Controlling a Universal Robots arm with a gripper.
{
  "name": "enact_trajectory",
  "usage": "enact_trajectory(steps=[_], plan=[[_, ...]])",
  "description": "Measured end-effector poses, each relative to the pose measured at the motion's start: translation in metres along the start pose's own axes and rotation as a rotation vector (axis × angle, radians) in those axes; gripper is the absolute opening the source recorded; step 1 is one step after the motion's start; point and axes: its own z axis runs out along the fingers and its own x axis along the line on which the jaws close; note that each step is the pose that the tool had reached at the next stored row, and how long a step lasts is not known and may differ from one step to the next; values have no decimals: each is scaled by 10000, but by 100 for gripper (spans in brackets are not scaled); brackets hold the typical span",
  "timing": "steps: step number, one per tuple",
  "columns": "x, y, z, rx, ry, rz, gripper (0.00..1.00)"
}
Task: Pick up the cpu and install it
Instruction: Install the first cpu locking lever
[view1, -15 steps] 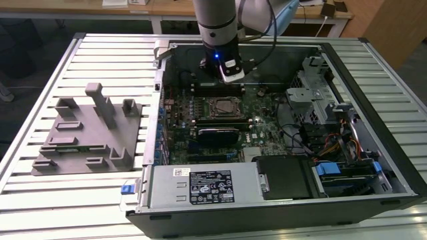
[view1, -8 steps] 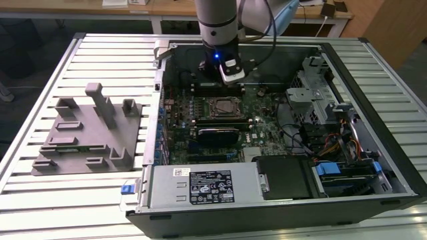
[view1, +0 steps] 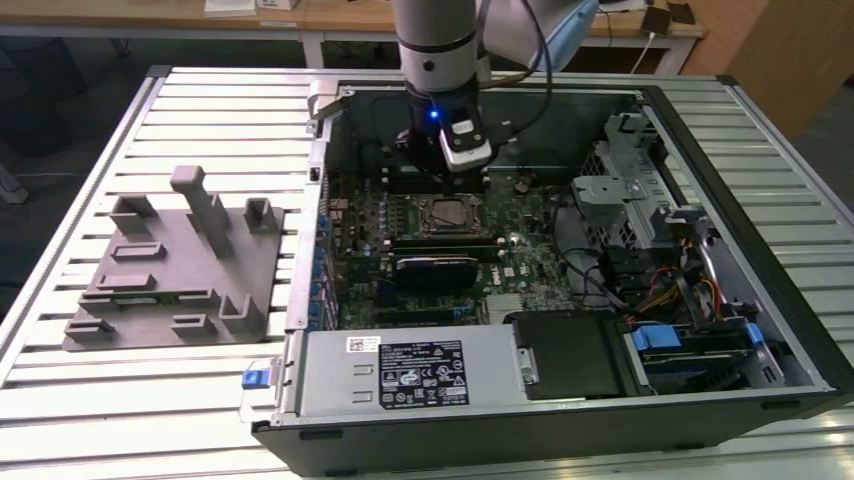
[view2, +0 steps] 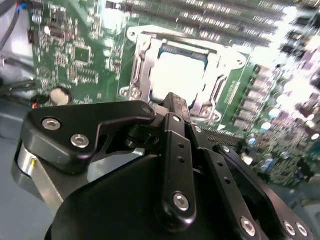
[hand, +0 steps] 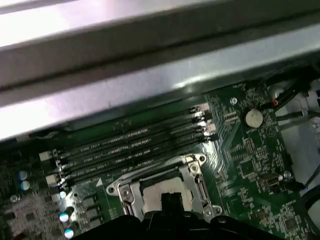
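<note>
Cpu sits flat in the socket on the motherboard, silvery top up, framed by the metal bracket; seen in both wrist views. Gripper hangs just above the socket, inside the open case. Fingers look drawn together at the tip, nothing seen between them; whether they touch the chip, cannot tell. Memory slots run beside the socket. In the exterior view the grey tray lies on the slatted table, to the exterior view's left of the case.
</note>
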Motion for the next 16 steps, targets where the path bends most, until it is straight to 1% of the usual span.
enact_trajectory(steps=[2,3,6,8,12,13,14,15,16], plan=[[-11,-34,2,74,-18,-11,11],[-18,-53,3,94,-23,-15,11],[-37,-106,5,120,-16,-18,11],[-42,-111,9,147,61,-18,11],[-42,-112,8,156,83,-17,11],[-43,-111,10,168,126,-19,11],[-43,-111,11,194,205,-20,11],[-43,-111,11,206,234,-21,11],[-42,-111,11,207,240,-20,11]])
